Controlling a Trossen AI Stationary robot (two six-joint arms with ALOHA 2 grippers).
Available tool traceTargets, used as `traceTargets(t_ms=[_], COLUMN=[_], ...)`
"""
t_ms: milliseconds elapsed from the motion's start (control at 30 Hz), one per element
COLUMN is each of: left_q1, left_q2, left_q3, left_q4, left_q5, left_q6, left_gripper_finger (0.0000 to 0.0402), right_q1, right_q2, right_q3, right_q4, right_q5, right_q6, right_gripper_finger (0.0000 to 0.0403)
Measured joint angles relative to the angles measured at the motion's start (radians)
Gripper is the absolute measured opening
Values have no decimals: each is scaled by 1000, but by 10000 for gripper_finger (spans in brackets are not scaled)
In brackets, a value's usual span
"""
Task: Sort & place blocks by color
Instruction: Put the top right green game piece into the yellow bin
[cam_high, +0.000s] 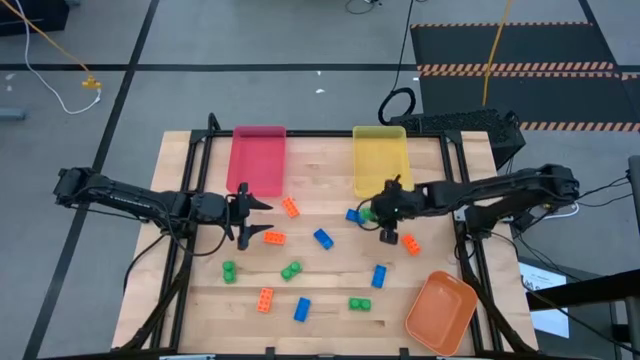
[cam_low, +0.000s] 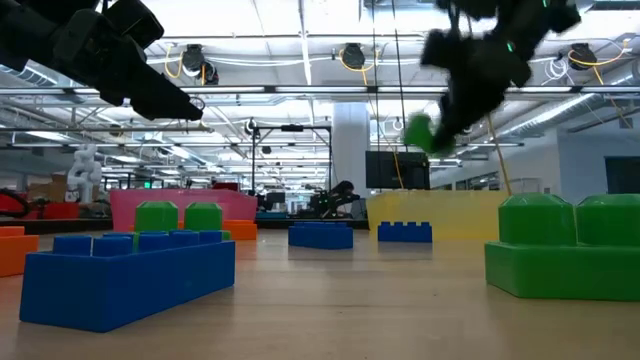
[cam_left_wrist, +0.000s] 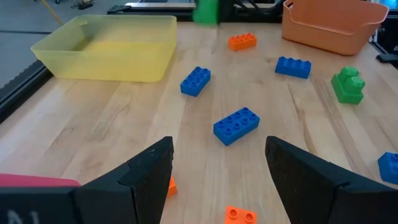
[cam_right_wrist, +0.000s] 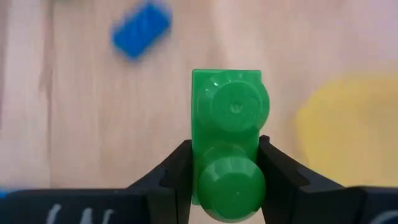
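Small studded blocks in orange, green and blue lie scattered on the wooden table (cam_high: 330, 290). My right gripper (cam_high: 383, 214) is near the yellow tray (cam_high: 380, 158) and is shut on a green block (cam_right_wrist: 227, 124), which also shows in the air in the low view as the green block (cam_low: 418, 132). My left gripper (cam_high: 246, 216) is open, just in front of the pink tray (cam_high: 258, 158). It stands over the wood between two orange blocks (cam_high: 290, 207) (cam_high: 273, 238) and touches nothing. In the left wrist view a blue block (cam_left_wrist: 236, 125) lies beyond the left gripper (cam_left_wrist: 217, 180). My right gripper pinches the green block between its two fingers (cam_right_wrist: 174, 174), one on each long side wall (cam_right_wrist: 196, 155), beside the stud nearest the wrist. The other stud (cam_right_wrist: 236, 106) reaches out past the fingertips. The block is lifted clear of the table.
An orange tray (cam_high: 442, 310) sits at the near right corner. Loose blocks lie across the middle and near part of the table: blue (cam_high: 323, 238), (cam_high: 379, 276), (cam_high: 301, 309), green (cam_high: 229, 271), (cam_high: 291, 270), (cam_high: 359, 304), orange (cam_high: 410, 243), (cam_high: 264, 299).
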Motion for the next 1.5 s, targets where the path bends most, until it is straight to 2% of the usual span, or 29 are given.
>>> traceTargets(t_ms=[100,167,467,533,633,1100,1333,1400,1500], left_q1=[0,0,0,0,0,0,0,0,0], left_q2=[0,0,0,0,0,0,0,0,0], left_q3=[0,0,0,0,0,0,0,0,0], left_q4=[0,0,0,0,-1,-1,-4,-12,-13], left_q5=[0,0,0,0,0,0,0,0,0], left_q6=[0,0,-5,-8,-8,-19,-40,-41,-41], left_gripper_finger=[255,255,255,255,255,255,255,255,255], right_q1=[-27,-71,-341,-374,-393,-413,-436,-436,-436], right_q2=[-34,-42,-14,-7,2,1,1,1,1], right_q3=[55,73,90,90,90,90,11,-20,-52], right_q4=[-13,-19,-106,-108,-102,-108,-105,-95,-68], right_q5=[104,137,126,87,50,52,56,63,137], right_q6=[-97,-143,-176,-177,-182,-196,-136,-119,-81], right_gripper_finger=[115,115,115,115,115,115,116,147,244])
